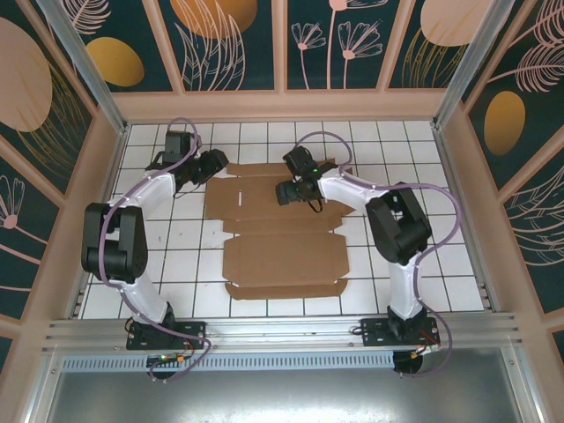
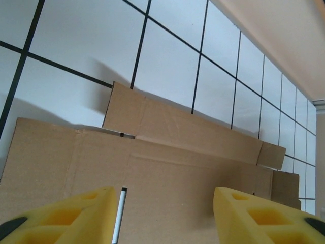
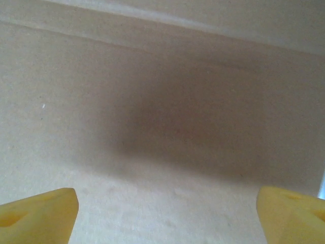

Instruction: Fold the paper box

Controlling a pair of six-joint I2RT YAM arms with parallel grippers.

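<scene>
Right gripper (image 3: 166, 203), seemingly just above paper box (image 3: 162, 101)

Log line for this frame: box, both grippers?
brown cardboard die-cut paper box: unfolded on white tiled table | left gripper: open, at far-left corner | right gripper: open, over far panel

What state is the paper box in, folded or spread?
Spread: the paper box lies as an open sheet on the tiled table, flaps out.
</scene>
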